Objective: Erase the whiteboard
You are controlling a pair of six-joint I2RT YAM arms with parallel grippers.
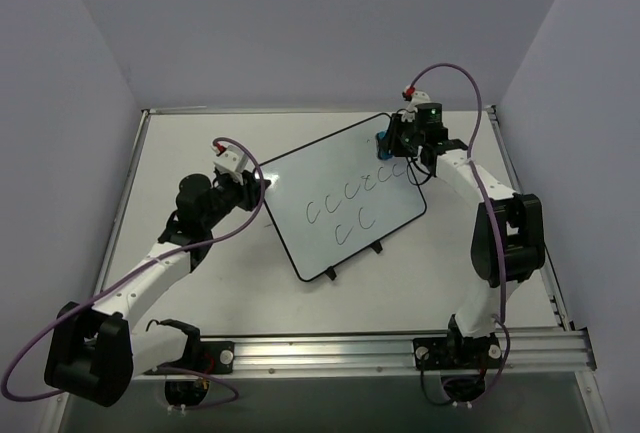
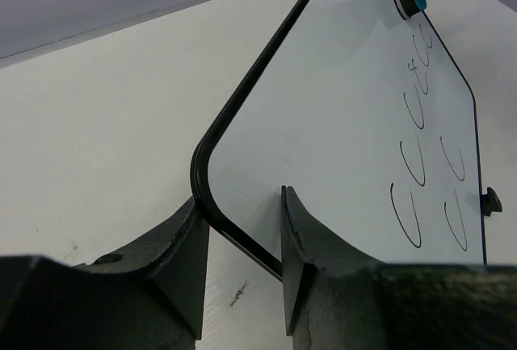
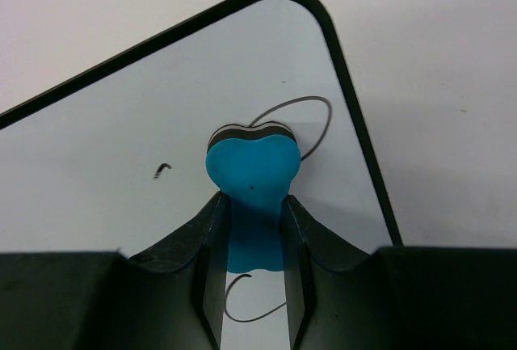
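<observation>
**Item 1. Whiteboard** (image 1: 345,203). It was held at a slant over the middle of the table, turned at an angle, with one rounded corner pointing to the far right. It had a white face and a thin black frame. Two small black feet (image 1: 377,247) sat on its near long edge. Black handwritten "c" marks (image 1: 350,208) ran in a row rising toward the far-right corner, with two more below.

**Item 2. Eraser** (image 3: 252,176). It was blue, with a lobed tip and a dark felt layer. The fingers of my right gripper (image 3: 252,229) pinched it tight. It was set at the board's face near the far-right corner, beside a looped mark.

**Item 3. Left gripper** (image 2: 242,237). It was clamped across the board's frame just by the left corner, with one finger on the white face and the other outside the frame.

**Item 4. Table** (image 1: 200,143). The top was white and matte, with a few dark scuffs near my left fingers.

**Item 5. Walls** (image 1: 300,23). They were pale lilac-grey and plain, closing in the far side and both flanks.

**Item 6. Rail** (image 1: 330,351). It was aluminium and ran along the near edge, carrying both arm bases.
</observation>
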